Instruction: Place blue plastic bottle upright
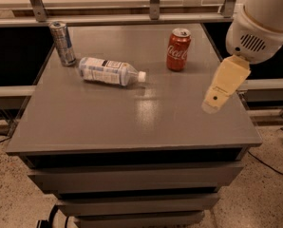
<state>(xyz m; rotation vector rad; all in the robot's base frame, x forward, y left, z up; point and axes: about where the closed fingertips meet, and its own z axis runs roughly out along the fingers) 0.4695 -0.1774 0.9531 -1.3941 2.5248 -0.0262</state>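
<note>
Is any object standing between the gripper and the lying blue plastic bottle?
Nothing visible. The gripper hangs over the right side of the table; only bare surface lies between the gripper and the blue plastic bottle. The red can stands farther back, off that line.

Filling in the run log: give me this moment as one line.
blue plastic bottle on its side, left-centre of table | gripper over table's right side, apart from bottle | upright: not yet
</note>
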